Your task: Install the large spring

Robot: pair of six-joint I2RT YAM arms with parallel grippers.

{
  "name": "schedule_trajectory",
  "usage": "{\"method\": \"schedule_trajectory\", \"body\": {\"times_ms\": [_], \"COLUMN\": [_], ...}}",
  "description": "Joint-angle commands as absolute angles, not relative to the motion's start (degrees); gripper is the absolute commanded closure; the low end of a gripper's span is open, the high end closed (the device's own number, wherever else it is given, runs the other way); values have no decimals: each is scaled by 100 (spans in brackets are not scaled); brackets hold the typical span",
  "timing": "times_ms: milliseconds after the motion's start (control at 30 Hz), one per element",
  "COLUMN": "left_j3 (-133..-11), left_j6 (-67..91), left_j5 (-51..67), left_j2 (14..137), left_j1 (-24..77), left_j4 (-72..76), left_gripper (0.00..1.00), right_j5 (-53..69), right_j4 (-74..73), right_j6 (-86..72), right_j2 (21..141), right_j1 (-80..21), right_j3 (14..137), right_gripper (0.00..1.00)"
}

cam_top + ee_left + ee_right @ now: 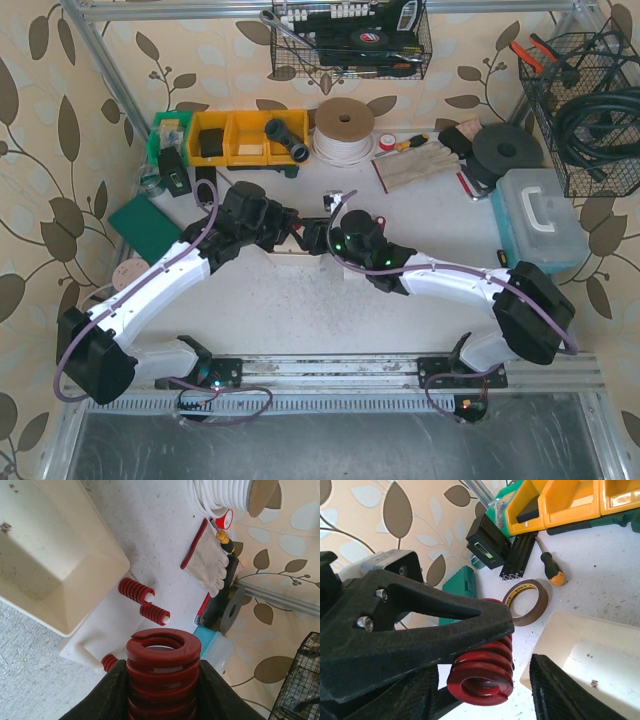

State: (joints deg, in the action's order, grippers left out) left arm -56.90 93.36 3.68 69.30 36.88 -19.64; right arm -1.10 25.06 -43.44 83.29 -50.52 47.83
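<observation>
The large spring (161,655) is a thick red coil, standing upright between the black fingers of my left gripper (161,662), which is shut on it. Past it lies a white plate (107,630) with small red springs (136,591) on white pegs. In the right wrist view the same large spring (485,672) hangs under the left gripper's finger (445,625). My right gripper (485,667) stands open around it, with a gap to its right finger. From above, both grippers (312,238) meet at mid-table and the spring is hidden.
A cream bin (50,555) sits beside the white plate. Brown tape roll (526,601), screwdriver (551,570), yellow bins (245,137) and a green case (145,225) lie to the left and back. A white cable spool (343,130), glove (415,165) and pale-lidded box (540,222) lie right.
</observation>
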Motion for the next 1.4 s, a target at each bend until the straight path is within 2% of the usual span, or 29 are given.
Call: {"method": "schedule_trajectory", "body": {"times_ms": [0, 333, 433, 667, 900, 933, 1067, 1100, 1233, 1367], "left_j3": [-5722, -5768, -5766, -5781, -5813, -5836, -5990, -6058, -6381, -6592], "left_j6": [9334, 9318, 9321, 9308, 9254, 9239, 9141, 9095, 8832, 8573], "left_j5": [522, 525, 510, 483, 465, 477, 441, 416, 281, 194], "left_j2": [6776, 6794, 6802, 6803, 6832, 6837, 6847, 6847, 6872, 6891], "left_j1": [3775, 3823, 3844, 3879, 3891, 3888, 3887, 3889, 3884, 3880], "left_j4": [-1772, -1755, -1757, -1767, -1791, -1792, -1869, -1989, -2363, -2571], "left_gripper": [100, 100, 100, 100, 100, 93, 53, 46, 30, 26], "right_j5": [-94, -107, -140, -87, -125, -123, -140, -153, -166, -193], "right_j4": [2629, 2613, 2559, 2480, 2313, 2266, 2140, 2082, 1786, 1504], "right_j6": [-4329, -4365, -4368, -4363, -4357, -4334, -4239, -4229, -4011, -3889], "right_j2": [8498, 8629, 8634, 8658, 8640, 8640, 8580, 8548, 8365, 8071], "right_j1": [-5099, -5102, -5098, -5095, -5092, -5089, -5090, -5091, -5089, -5065], "right_j3": [5043, 5103, 5118, 5165, 5204, 5221, 5242, 5251, 5270, 5162], "right_gripper": [49, 54, 62, 99, 100, 100, 100, 100, 100, 100]}}
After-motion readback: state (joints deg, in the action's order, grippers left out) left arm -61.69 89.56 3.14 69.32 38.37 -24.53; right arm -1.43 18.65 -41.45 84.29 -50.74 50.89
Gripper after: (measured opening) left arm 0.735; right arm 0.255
